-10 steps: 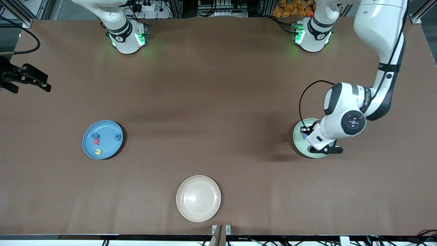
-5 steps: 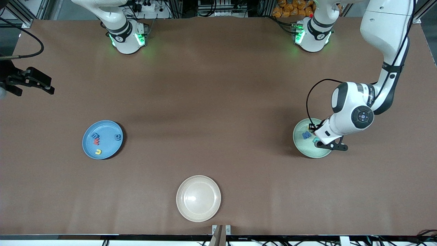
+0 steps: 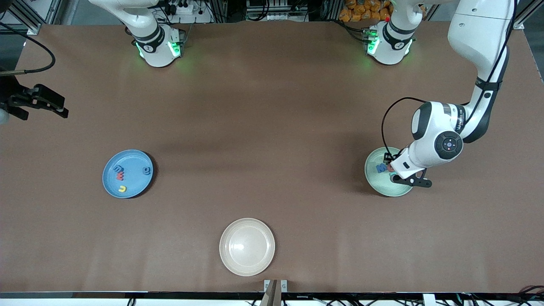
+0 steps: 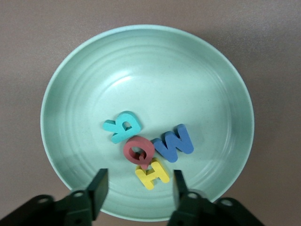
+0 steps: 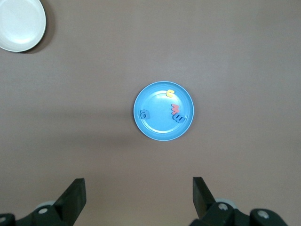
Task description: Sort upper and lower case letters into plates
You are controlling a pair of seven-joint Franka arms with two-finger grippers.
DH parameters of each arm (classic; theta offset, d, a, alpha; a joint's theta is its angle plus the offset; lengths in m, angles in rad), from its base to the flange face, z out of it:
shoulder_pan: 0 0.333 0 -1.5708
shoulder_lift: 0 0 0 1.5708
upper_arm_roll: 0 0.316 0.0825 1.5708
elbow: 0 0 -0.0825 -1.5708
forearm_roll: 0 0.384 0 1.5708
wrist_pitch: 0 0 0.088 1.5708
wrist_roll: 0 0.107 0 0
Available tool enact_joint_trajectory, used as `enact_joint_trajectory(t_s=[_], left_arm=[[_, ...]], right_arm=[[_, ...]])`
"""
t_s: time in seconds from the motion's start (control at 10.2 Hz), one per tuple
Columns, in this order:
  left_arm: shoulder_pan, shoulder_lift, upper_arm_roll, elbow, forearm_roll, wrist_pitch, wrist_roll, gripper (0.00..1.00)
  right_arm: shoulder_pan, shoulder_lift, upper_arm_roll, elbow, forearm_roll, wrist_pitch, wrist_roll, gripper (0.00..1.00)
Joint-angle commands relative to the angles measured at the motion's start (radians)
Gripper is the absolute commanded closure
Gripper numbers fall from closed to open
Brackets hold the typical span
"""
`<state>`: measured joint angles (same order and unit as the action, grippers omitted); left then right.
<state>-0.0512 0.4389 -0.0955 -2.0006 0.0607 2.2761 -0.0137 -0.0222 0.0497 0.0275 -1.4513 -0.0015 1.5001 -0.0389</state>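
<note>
A: Where are my tools?

B: My left tool [image 4: 138, 190] hangs over the mint plate [image 3: 375, 183], lower right of the front view, fingers [image 4: 98, 187] spread, gripping nothing. My right tool [image 5: 139, 197] waits at the upper left edge, also spread and empty.

A: And the letters?

B: Four lie clustered in the mint plate: teal R [image 4: 122, 126], red Q [image 4: 138, 149], blue W [image 4: 177, 142], yellow H [image 4: 152, 173]. Four lie in the blue plate [image 3: 135, 190], lower left: yellow [image 3: 122, 188], red [image 3: 120, 175] and two blue [image 3: 146, 171]. The cream plate [image 3: 247, 247] sits on the bench [image 3: 272, 127], bottom centre.
</note>
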Motion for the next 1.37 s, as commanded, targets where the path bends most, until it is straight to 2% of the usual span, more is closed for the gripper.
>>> enact_joint_trajectory(t_s=[0.0,0.2,0.39,0.88,1.08,1.28], left_arm=[[-0.004,-0.006,-0.004,0.002,0.021,0.014,-0.006,0.0],[-0.05,0.004,-0.004,0.084,0.013,-0.009,-0.133,0.0],[-0.076,0.004,-0.001,0.144,0.022,-0.056,-0.157,0.0],[-0.067,-0.015,-0.004,0.443,0.005,-0.425,-0.155,0.0],[-0.056,-0.092,0.006,0.482,0.005,-0.524,-0.144,0.0],[-0.041,-0.188,0.007,0.473,0.005,-0.559,-0.144,0.0]], right_arm=[[-0.001,0.004,0.0,0.009,0.003,0.0,0.011,0.0],[-0.001,0.004,0.0,0.009,0.003,0.0,0.011,0.0],[0.001,0.005,0.0,0.009,0.003,0.0,0.011,0.0],[-0.001,0.005,0.0,0.009,0.0,0.0,0.011,0.0],[0.001,0.01,0.0,0.009,-0.002,0.002,0.011,0.0],[0.001,0.01,0.0,0.009,0.0,0.002,0.011,0.0]])
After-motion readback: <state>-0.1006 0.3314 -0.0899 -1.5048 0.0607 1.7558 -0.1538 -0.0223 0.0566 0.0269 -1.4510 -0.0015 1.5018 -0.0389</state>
